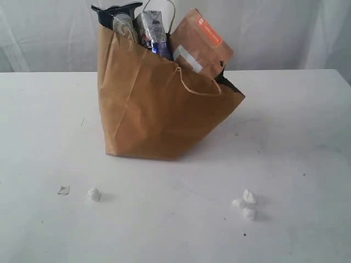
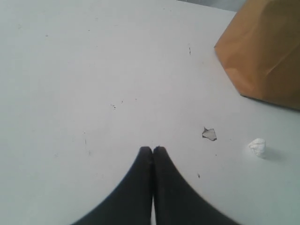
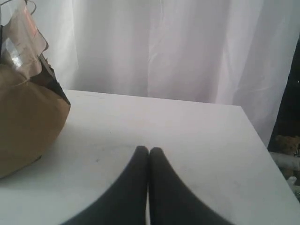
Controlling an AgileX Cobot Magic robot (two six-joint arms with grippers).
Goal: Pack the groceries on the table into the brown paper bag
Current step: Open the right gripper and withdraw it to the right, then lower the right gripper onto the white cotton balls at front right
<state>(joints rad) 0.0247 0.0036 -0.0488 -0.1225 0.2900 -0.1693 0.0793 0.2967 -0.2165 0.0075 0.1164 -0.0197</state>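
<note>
The brown paper bag (image 1: 159, 115) stands on the white table (image 1: 175, 235), leaning and crumpled. Groceries stick out of its top: a brown pouch with a white square (image 1: 200, 44), a shiny clear packet (image 1: 153, 30) and a dark-topped packet (image 1: 118, 13). A pale cord handle (image 1: 200, 90) hangs down its front. Neither arm shows in the exterior view. My left gripper (image 2: 152, 149) is shut with nothing in it, over bare table, well apart from the bag (image 2: 267, 51). My right gripper (image 3: 148, 149) is shut too, empty, with the bag (image 3: 26, 122) off to one side.
Small white crumpled bits lie on the table in front of the bag (image 1: 94, 194) (image 1: 245, 204), with a clear scrap (image 1: 63, 190) beside the left one. A white curtain (image 3: 164, 47) hangs behind the table. The table's side edge (image 3: 255, 131) runs near the right gripper.
</note>
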